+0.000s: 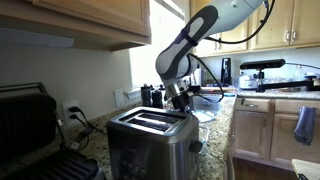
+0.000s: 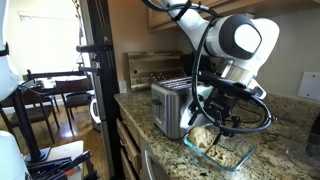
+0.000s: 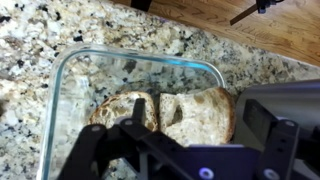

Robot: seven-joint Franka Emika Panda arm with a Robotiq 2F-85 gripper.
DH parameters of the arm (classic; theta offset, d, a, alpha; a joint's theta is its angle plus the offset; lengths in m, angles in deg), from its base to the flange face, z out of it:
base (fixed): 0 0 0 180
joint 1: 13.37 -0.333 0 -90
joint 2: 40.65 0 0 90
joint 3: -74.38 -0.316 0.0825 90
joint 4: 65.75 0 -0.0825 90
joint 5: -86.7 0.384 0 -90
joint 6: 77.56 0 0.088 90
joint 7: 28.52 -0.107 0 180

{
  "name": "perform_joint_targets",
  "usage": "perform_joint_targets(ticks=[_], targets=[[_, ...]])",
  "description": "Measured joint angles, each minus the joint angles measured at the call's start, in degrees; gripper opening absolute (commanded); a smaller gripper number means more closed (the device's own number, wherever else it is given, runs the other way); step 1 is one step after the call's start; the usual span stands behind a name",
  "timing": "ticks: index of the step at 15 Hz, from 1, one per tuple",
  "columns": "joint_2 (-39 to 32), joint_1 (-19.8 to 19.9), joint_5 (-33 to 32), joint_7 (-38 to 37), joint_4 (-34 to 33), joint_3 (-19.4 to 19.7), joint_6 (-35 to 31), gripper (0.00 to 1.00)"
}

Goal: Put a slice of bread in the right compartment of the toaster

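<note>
The steel toaster [image 1: 150, 135] with its two-slot top stands on the granite counter; it also shows as a boxy toaster [image 2: 170, 105] in an exterior view. Beside it lies a clear glass dish [image 3: 140, 53] holding two bread slices. In the wrist view one slice [image 3: 195, 115] lies between my fingers and another slice [image 3: 115, 108] lies to its left. My gripper [image 3: 198, 113] hangs open just over the dish, jaws standing either side of the first slice with nothing gripped. In both exterior views the gripper [image 1: 180, 97] [image 2: 215, 118] is low over the dish [image 2: 235, 160], next to the toaster.
A black contact grill [image 1: 30, 130] stands close to the toaster. Wall cabinets [image 1: 90, 20] hang above. Small appliances [image 1: 225, 70] stand at the far end of the counter. The counter edge [image 2: 140, 130] drops off near the toaster, with chairs [image 2: 50, 95] beyond.
</note>
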Motion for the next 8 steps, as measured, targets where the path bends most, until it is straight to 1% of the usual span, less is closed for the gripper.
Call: perform_joint_targets(ticks=[8], targets=[[-0.1,0.0,0.0,0.0,0.0,-0.3,0.0,1.0]])
